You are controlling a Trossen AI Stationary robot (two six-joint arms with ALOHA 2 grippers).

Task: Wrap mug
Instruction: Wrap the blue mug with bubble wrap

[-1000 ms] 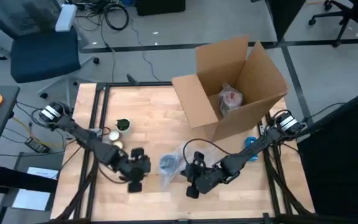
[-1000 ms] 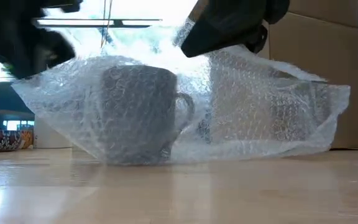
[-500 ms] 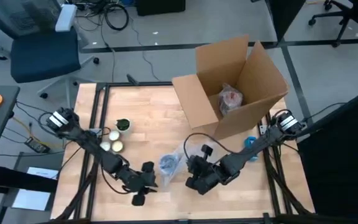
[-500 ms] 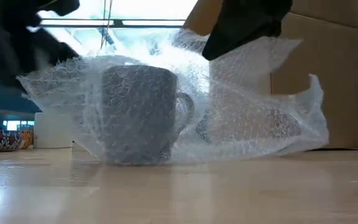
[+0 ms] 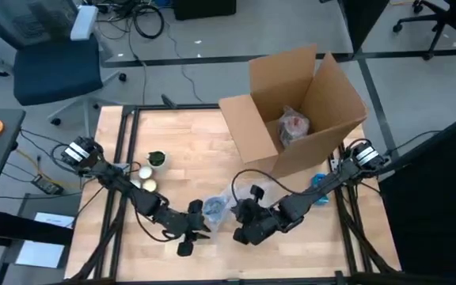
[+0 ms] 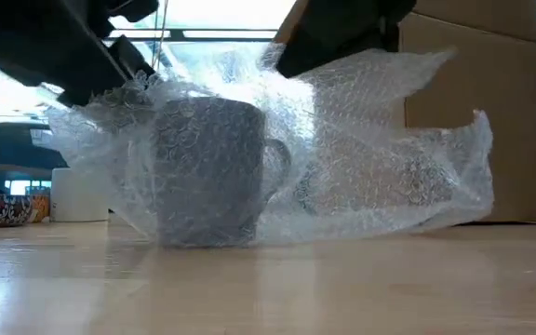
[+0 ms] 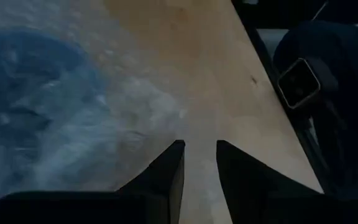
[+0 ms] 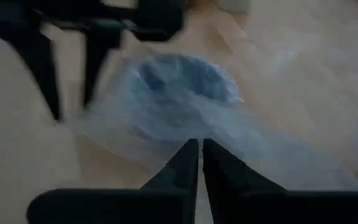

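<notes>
A grey mug (image 6: 212, 172) stands upright on the wooden table under a sheet of clear bubble wrap (image 6: 389, 158), near the table's front edge (image 5: 214, 208). My right gripper (image 5: 237, 222) is just right of the mug, shut on the wrap. My left gripper (image 5: 195, 222) is close on the mug's left. Its fingers (image 7: 178, 155) are open, with bare table between them and the wrap (image 7: 73, 124) beside them. Whether it touches the wrap I cannot tell. My right gripper pinches the bubble wrap (image 8: 191, 134) between its two fingers, coming from the table's right and slanting down toward the mug (image 8: 179, 81). The wrap rises from the table to the fingers (image 6: 291, 56) and drapes over the mug. Its right end (image 6: 473, 149) stands up loose.
An open cardboard box (image 5: 299, 111) holding a wrapped item (image 5: 294, 125) stands at the far right. Small cups and a bowl (image 5: 147, 172) sit at the left, and a blue object (image 5: 319, 180) lies by the right arm. Bare table lies in front of the mug.
My left gripper has moved toward the table's right, from well clear of the wrap to right beside the mug. My right gripper has shifted slightly left with the wrap. The wrap's right end has lifted off the table and drawn in toward the mug, which has stayed put.
</notes>
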